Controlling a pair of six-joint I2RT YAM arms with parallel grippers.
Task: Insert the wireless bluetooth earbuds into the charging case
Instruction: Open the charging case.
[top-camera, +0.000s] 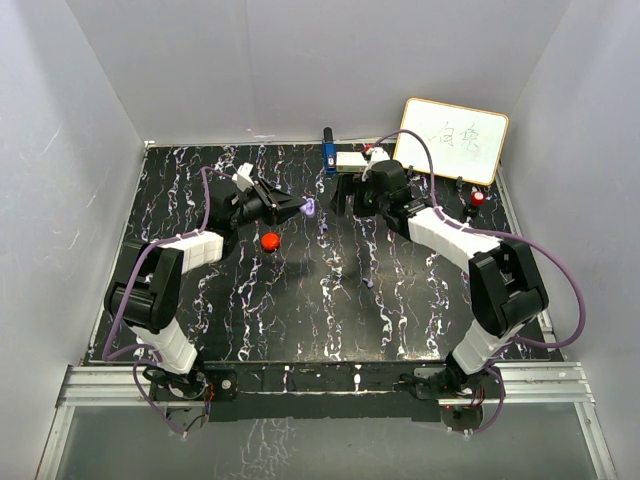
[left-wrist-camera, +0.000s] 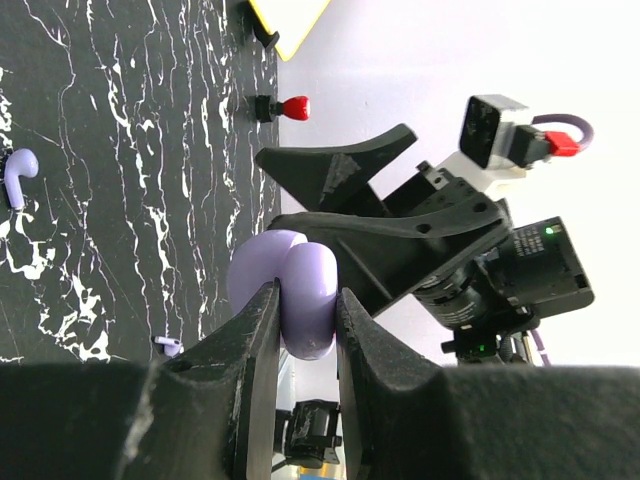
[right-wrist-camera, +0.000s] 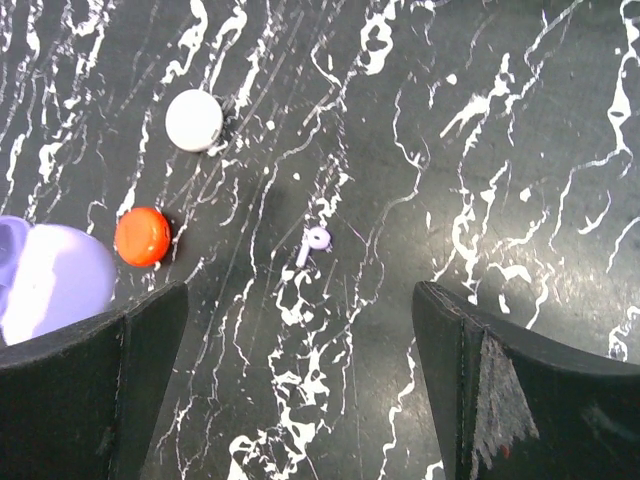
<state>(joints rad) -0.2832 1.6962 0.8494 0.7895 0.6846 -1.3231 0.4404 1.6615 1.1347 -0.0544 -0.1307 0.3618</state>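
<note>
charging case: lavender, smooth, light, likely slippery; clamped across its sides by left hand, off the surface. earbud: tiny, light, lying loose beneath right hand, which is spread wide, empty. probably best pinched gently at the bulb end.

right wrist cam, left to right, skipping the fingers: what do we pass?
purple charging case at the left edge → orange puck → white puck, higher in the frame → purple earbud near the middle.
</note>
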